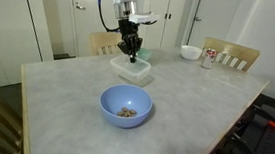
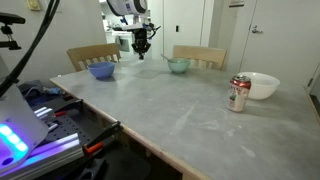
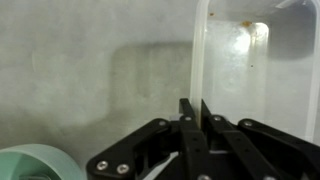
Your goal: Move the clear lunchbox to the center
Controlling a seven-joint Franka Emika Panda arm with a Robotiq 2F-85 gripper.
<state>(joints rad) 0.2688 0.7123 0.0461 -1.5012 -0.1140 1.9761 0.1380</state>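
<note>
While the tool [image 1: 131,56] pinches one thin wall of the clear square plastic lunchbox [image 1: 140,73] | risk: box may slip out or tip | cause: only a tiny edge grip

Clear lunchbox [image 1: 136,73], shallow square of whitish translucent plastic, rounded corners, open side up, over toward the far edge of the tabletop [image 1: 200,103], one thin side wall [image 3: 197,50] pinched in the end effector [image 3: 195,108], center [image 1: 161,89] of light grey speckled surface just nearer the camera.

Grey table [image 1: 56,90] carries blue bowl [image 1: 126,106], white bowl [image 1: 191,53] (beside can [image 1: 208,58]).
</note>
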